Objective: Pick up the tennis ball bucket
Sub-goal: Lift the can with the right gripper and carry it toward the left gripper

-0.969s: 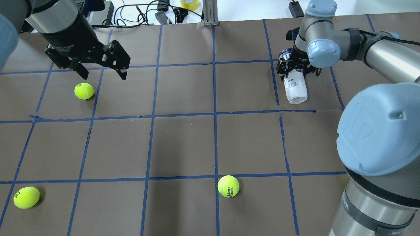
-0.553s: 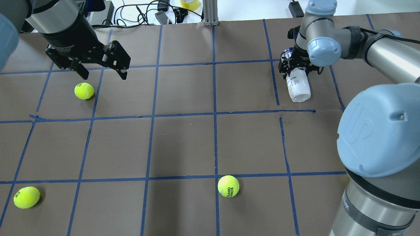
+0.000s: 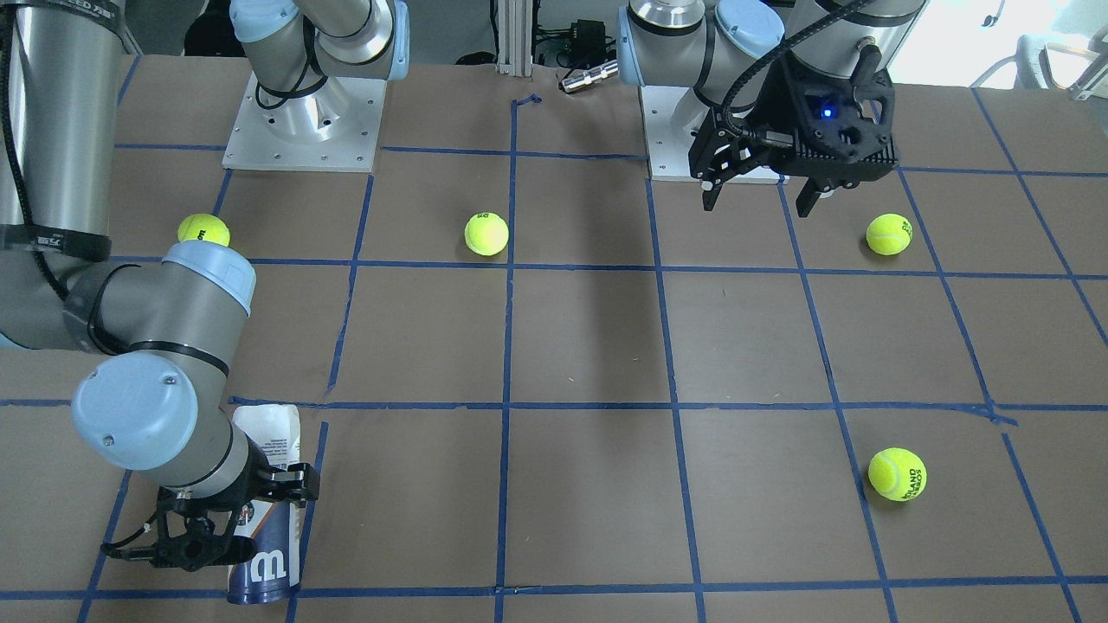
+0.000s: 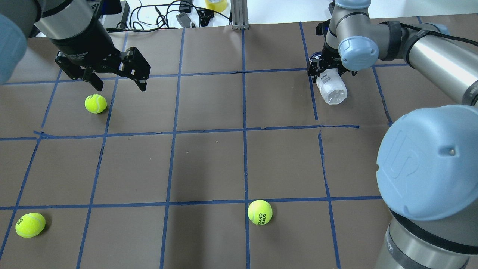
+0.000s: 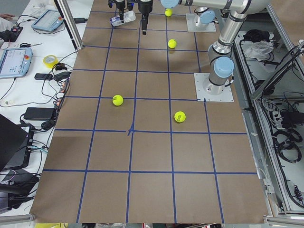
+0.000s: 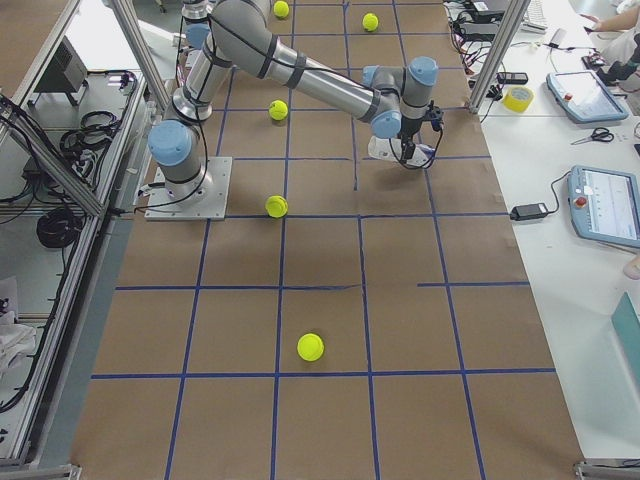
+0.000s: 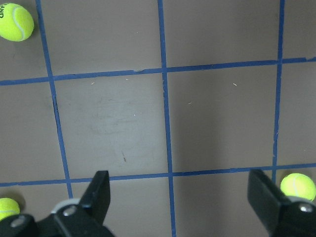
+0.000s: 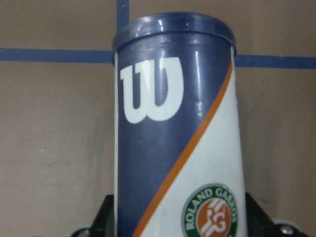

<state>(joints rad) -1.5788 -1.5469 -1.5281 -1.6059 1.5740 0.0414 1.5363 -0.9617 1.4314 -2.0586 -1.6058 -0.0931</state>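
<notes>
Location: tennis ball bucket [image 8: 173, 123] on its side at the far-right square of worktop [image 4: 209, 164]
Right pincer [image 3: 245, 517]: clenched around bucket's body; raise vertically, slowly, grip constant
Left pincer [image 4: 119, 86]: released, idle; keep clear

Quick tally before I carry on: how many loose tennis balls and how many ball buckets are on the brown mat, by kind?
tennis balls: 5 (the nearest one shows only in the exterior right view)
tennis ball bucket: 1
Total: 6
</notes>
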